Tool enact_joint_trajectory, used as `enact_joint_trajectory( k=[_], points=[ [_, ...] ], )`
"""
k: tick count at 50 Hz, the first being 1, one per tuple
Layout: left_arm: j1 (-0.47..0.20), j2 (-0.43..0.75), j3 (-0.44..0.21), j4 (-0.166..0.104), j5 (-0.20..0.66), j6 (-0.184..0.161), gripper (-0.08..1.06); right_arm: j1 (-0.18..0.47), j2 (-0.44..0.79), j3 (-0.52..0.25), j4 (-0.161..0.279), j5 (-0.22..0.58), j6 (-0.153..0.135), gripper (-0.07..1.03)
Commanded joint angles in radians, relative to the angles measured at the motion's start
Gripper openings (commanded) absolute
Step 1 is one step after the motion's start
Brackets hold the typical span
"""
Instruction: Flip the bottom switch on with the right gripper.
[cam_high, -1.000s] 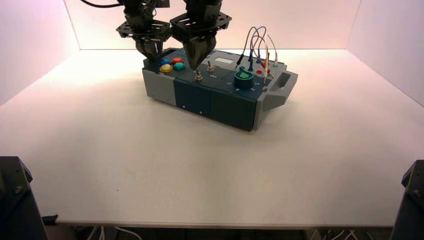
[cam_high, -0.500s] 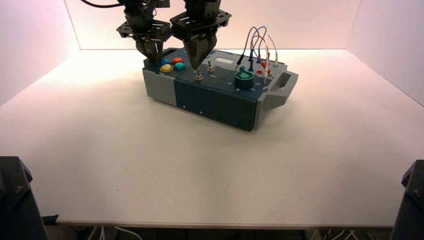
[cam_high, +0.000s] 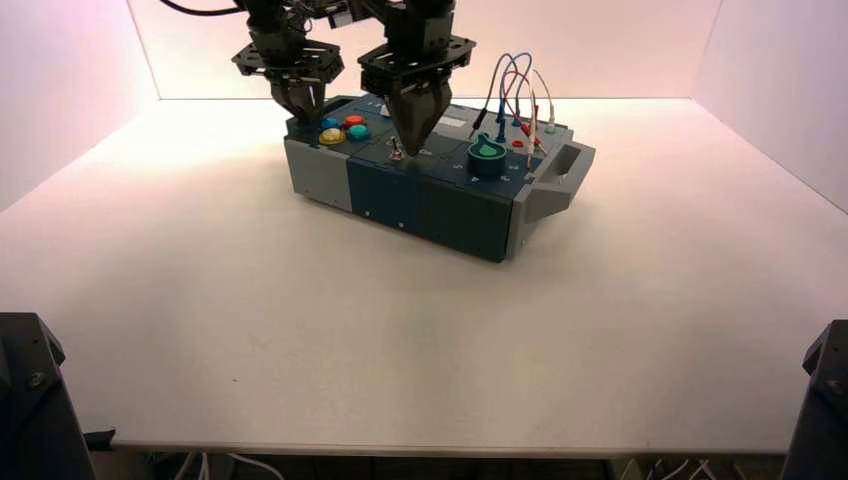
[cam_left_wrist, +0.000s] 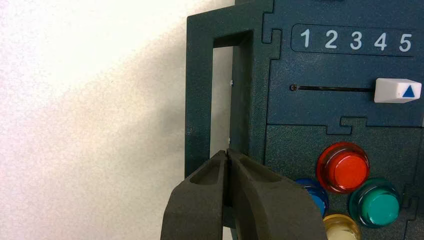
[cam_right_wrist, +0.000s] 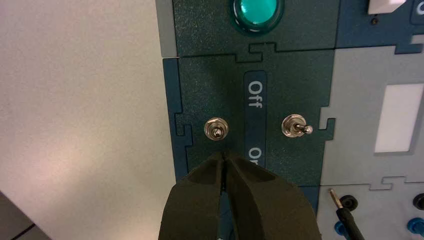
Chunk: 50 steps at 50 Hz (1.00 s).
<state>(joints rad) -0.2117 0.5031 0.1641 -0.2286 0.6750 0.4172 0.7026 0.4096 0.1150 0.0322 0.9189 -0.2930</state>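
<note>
With right gripper (cam_right_wrist: 226, 156) fingers pressed together just beside bottom switch (cam_right_wrist: 216, 129) (frame centre), nudge lever toward On lettering; left gripper (cam_left_wrist: 228, 152) closed, idle.

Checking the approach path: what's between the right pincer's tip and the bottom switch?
Nothing. In the right wrist view only bare dark panel separates the shut right pincer from the bottom switch. The Off/On label strip runs beside it, toward the other switch.

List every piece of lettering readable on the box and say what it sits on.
"1 2 3 4 5": number strip above the white slider.
"Off": strip between the two toggles.
"On", partly hidden by the right gripper: same strip.
The markings by the green knob are too small to read.
</note>
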Motion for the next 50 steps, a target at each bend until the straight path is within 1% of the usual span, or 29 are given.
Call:
enact_joint_trajectory(
  k=[1, 6, 15, 21, 29, 50],
  points=[
    [0.017, 0.02, 0.011, 0.006, -0.003, 0.003, -0.03, -0.002, -0.04, -0.049, 0.002, -0.003, -0.008, -0.02],
    [0.017, 0.021, 0.011, 0.005, -0.003, 0.003, -0.03, 0.003, -0.037, -0.08, 0.002, -0.008, -0.006, -0.02],
    [0.017, 0.021, 0.011, 0.005, -0.003, 0.003, -0.03, 0.005, -0.028, -0.1, 0.009, -0.012, -0.005, -0.02],
    [0.015, 0.021, 0.011, 0.006, -0.002, 0.003, -0.03, 0.009, -0.017, -0.094, 0.015, -0.012, -0.005, -0.02],
    [0.017, 0.021, 0.009, 0.005, -0.002, 0.003, -0.03, 0.014, -0.011, -0.086, 0.037, -0.018, -0.006, -0.02],
    [0.017, 0.021, 0.011, 0.005, 0.0, 0.003, -0.03, 0.014, -0.002, -0.084, 0.04, -0.04, -0.006, -0.02]
  ],
)
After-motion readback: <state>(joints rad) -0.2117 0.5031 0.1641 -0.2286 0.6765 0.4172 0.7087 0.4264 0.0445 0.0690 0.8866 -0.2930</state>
